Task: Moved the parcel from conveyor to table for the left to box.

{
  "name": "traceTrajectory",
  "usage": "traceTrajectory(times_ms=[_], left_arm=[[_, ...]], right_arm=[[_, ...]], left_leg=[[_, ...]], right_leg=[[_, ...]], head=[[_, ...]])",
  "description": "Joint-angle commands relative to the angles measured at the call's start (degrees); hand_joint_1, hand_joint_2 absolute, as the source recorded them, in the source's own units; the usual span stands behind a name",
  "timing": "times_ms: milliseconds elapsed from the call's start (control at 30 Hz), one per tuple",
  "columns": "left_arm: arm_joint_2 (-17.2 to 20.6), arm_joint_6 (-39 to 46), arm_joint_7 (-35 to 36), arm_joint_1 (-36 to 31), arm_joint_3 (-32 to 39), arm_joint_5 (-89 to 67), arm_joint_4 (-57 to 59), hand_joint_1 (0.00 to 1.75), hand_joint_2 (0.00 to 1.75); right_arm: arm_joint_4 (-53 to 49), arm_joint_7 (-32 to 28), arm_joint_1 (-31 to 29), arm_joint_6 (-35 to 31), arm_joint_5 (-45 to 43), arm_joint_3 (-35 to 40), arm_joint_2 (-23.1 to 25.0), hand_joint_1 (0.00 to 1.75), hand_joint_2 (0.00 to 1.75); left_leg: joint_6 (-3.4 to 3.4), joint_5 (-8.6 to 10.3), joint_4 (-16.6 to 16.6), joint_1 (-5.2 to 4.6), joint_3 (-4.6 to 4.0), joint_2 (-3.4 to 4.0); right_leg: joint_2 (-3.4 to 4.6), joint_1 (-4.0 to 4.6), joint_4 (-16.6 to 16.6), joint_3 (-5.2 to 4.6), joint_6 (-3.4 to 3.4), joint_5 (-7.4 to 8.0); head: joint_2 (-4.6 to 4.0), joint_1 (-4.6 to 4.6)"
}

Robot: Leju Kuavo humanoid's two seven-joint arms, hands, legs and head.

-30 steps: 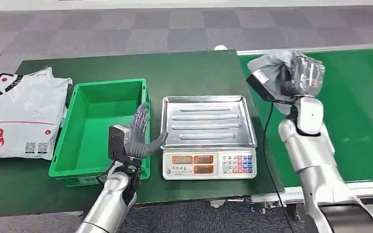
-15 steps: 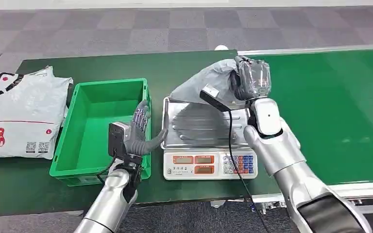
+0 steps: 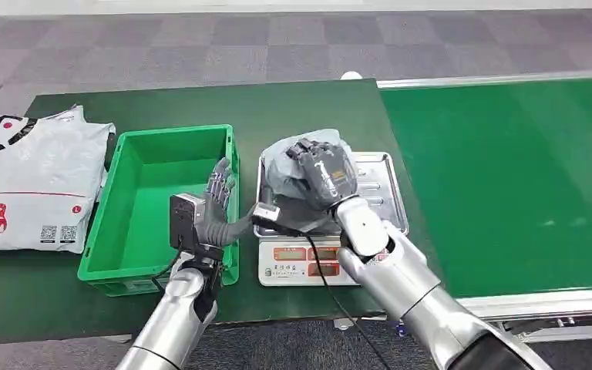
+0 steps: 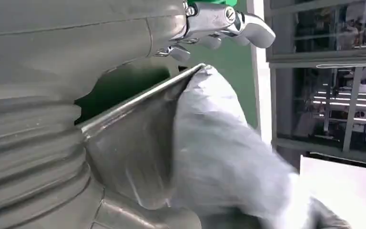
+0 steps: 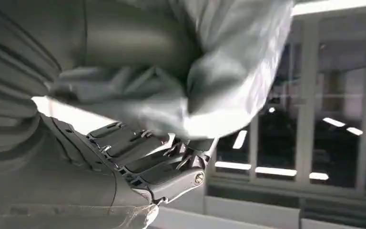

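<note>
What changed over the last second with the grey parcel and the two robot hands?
The right robot hand carried the crumpled grey plastic parcel from above the green conveyor belt leftward and down onto the silver metal tray of the scale, and is letting go of it. The left robot hand stayed open by the green plastic bin. The white printed mailer bag did not move.
</note>
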Motion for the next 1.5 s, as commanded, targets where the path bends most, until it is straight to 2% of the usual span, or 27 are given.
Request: traceTrajectory(times_ms=[33, 233, 267, 333, 367, 733, 767, 800, 900, 933, 967, 1000, 1133, 1167, 1200, 1233, 1267, 1300, 1433, 1500], left_arm=[[2.5, 0.11, 0.31, -1.35, -0.95, -0.17, 1.48, 0.0, 1.75], [2.87, 1.02, 0.47, -0.75, -0.82, -0.24, 0.7, 0.0, 1.75], [3.27, 1.14, 0.52, -0.39, -1.08, -0.19, 0.29, 0.0, 1.75], [3.31, 1.42, 0.45, -0.29, -1.15, -0.37, 0.17, 0.0, 1.75], [3.22, 1.3, 0.43, -0.4, -1.3, -0.4, 0.22, 0.0, 1.75], [3.16, 1.38, 0.46, -0.51, -1.4, -0.45, 0.32, 0.0, 1.75], [3.07, 1.29, 0.4, -0.67, -1.45, -0.44, 0.43, 0.0, 1.75], [2.89, 1.55, 0.43, -0.73, -1.35, -0.31, 0.43, 0.0, 1.75], [3.4, 2.1, 0.21, -0.86, -1.51, -0.03, 0.14, 0.0, 1.75], [3.54, 2.04, 0.21, -0.97, -1.53, 0.01, 0.14, 0.0, 1.75], [3.74, 2.18, 0.19, -1.1, -1.7, 0.29, 0.15, 0.0, 1.75], [3.76, 2.08, 0.19, -1.3, -1.64, 0.32, 0.33, 0.0, 1.75], [3.66, 1.91, 0.15, -2.4, -1.69, 0.35, 0.73, 0.0, 1.75], [3.69, 1.94, 0.25, -2.51, -2.13, 0.06, 0.72, 0.0, 1.75], [3.97, 5.67, -1.01, -2.59, -2.38, -1.8, 0.23, 0.0, 1.75], [4.49, 6.64, -1.1, -2.47, -2.55, -2.43, -0.63, 0.0, 1.75], [4.91, 6.57, -0.76, -2.22, -2.65, -2.42, -1.62, 0.0, 1.75], [5.01, 6.47, -0.59, -2.15, -2.6, -2.39, -1.89, 0.0, 1.75], [4.9, 6.36, -0.46, -2.07, -2.52, -2.47, -1.76, 0.0, 1.75], [4.9, 7.9, -0.83, -2.35, -2.75, -3.67, -1.8, 0.0, 1.75]], right_arm=[[-2.63, 0.46, 1.22, 0.62, -0.35, 5.72, -1.71, 0.0, 1.75], [-4.71, -0.18, 3.05, 0.6, -2.91, 3.06, -2.05, 0.0, 1.75], [-5.91, -2.96, 3.6, 1.51, -7.71, 1.9, -2.39, 0.0, 1.75], [-7.24, -4.3, 3.85, 1.1, -9.92, 0.97, -2.57, 0.0, 1.75], [-8.16, -6.06, 3.69, 3.16, -14.23, 0.1, -3.14, 0.0, 1.75], [-8.38, -6.12, 3.57, 3.39, -14.26, -0.15, -3.49, 0.0, 1.75], [-8.8, -3.9, 3.65, 0.72, -8.59, 0.45, -4.23, 0.0, 1.75], [-9.65, -4.74, 4.72, 0.41, -10.48, -0.62, -4.7, 0.0, 1.75], [-14.09, -13.45, 7.87, 6.27, -29.42, -5.52, -7.23, 0.0, 1.75], [-15.3, -15.26, 8.13, 6.43, -31.46, -6.84, -7.95, 0.0, 1.75], [-16.65, -18.1, 8.53, 10.23, -38.89, -9.43, -8.49, 0.0, 1.75], [-17.5, -20.2, 8.63, 11.96, -42.58, -11.27, -8.78, 0.0, 1.75], [-17.66, -24.56, 7.76, 22.64, -61.96, -20.83, -7.79, 0.0, 1.75], [-16.4, -25.42, 7.97, 27.4, -69.28, -23.87, -8.01, 0.0, 1.75], [-10.62, -18.08, 9.83, 28.38, -83.96, -32.83, -6.29, 0.0, 1.75], [-1.9, -23.6, 8.94, 31.97, -90.71, -34.98, -8.5, 0.0, 1.75], [6.71, -30.07, 7.16, 35.21, -90.62, -35.74, -9.82, 0.0, 1.75], [9.1, -31.89, 6.62, 36.01, -89.98, -36.16, -9.79, 0.0, 1.75], [7.33, -31.29, 6.87, 35.39, -88.94, -36.26, -8.51, 0.0, 1.75], [7.13, -28.3, 6.82, 33.54, -88.65, -36.74, -8.07, 0.0, 1.75]], left_leg=[[-0.01, -0.07, -0.06, 0.02, 0.23, 0.12], [-0.04, -0.05, -0.07, 0.0, 0.21, 0.1], [-0.03, -0.04, -0.05, -0.01, 0.15, 0.07], [-0.03, -0.05, -0.07, 0.0, 0.18, 0.06], [-0.02, -0.03, -0.04, -0.03, 0.12, 0.06], [-0.03, -0.06, -0.04, 0.01, 0.22, 0.07], [-0.03, -0.04, -0.04, -0.02, 0.17, 0.08], [-0.03, -0.06, -0.07, 0.0, 0.25, 0.08], [-0.03, -0.04, -0.17, 0.05, 0.36, -0.07], [-0.03, -0.05, -0.11, 0.04, 0.31, -0.12], [-0.02, -0.03, -0.05, 0.03, 0.19, -0.17], [-0.01, -0.02, -0.03, 0.0, 0.13, -0.13], [-0.01, -0.03, 0.04, -0.04, 0.02, -0.02], [-0.01, -0.06, 0.03, -0.03, 0.13, -0.1], [-0.01, -0.03, 0.01, -0.04, 0.12, -0.14], [-0.02, 0.01, -0.02, -0.02, 0.1, -0.15], [0.0, 0.02, -0.04, 0.02, 0.18, -0.26], [0.0, 0.05, -0.12, 0.05, 0.31, -0.34], [0.05, 0.0, -0.03, -0.03, 0.19, -0.25], [0.03, -0.05, -0.08, -0.04, 0.28, -0.08]], right_leg=[[0.16, 0.02, -0.1, 0.21, -0.02, -0.01], [0.12, 0.02, -0.11, 0.2, -0.06, 0.0], [0.08, 0.0, -0.09, 0.14, -0.04, 0.02], [0.07, 0.01, -0.12, 0.18, -0.04, 0.01], [0.06, -0.02, -0.07, 0.1, -0.02, 0.01], [0.09, 0.02, -0.11, 0.22, -0.03, 0.0], [0.09, -0.01, -0.08, 0.15, -0.03, 0.01], [0.1, 0.01, -0.12, 0.24, -0.04, 0.0], [-0.04, 0.06, -0.27, 0.42, -0.05, 0.0], [-0.1, 0.05, -0.21, 0.37, -0.05, -0.04], [-0.15, 0.04, -0.16, 0.27, -0.02, -0.03], [-0.12, 0.01, -0.11, 0.18, -0.01, -0.02], [0.0, -0.02, -0.03, 0.04, -0.01, 0.02], [-0.06, -0.01, -0.05, 0.18, -0.02, -0.03], [-0.1, -0.02, -0.07, 0.18, -0.02, -0.02], [-0.14, 0.0, -0.11, 0.16, -0.02, 0.01], [-0.24, 0.03, -0.19, 0.3, 0.0, 0.01], [-0.31, 0.07, -0.32, 0.47, 0.0, 0.04], [-0.23, -0.01, -0.18, 0.36, 0.02, 0.04], [-0.05, -0.02, -0.21, 0.4, -0.01, 0.05]], head=[[0.02, 0.0], [0.0, 0.0], [0.0, 0.0], [0.0, 0.0], [0.0, 0.0], [0.02, 0.0], [0.02, 0.0], [0.02, 0.0], [0.02, 0.0], [0.02, 0.0], [0.02, 0.0], [0.02, 0.0], [0.02, 0.0], [0.02, 0.0], [0.0, 0.0], [0.02, 0.0], [0.0, 0.0], [0.0, 0.0], [0.0, 0.04], [0.02, 0.0]])
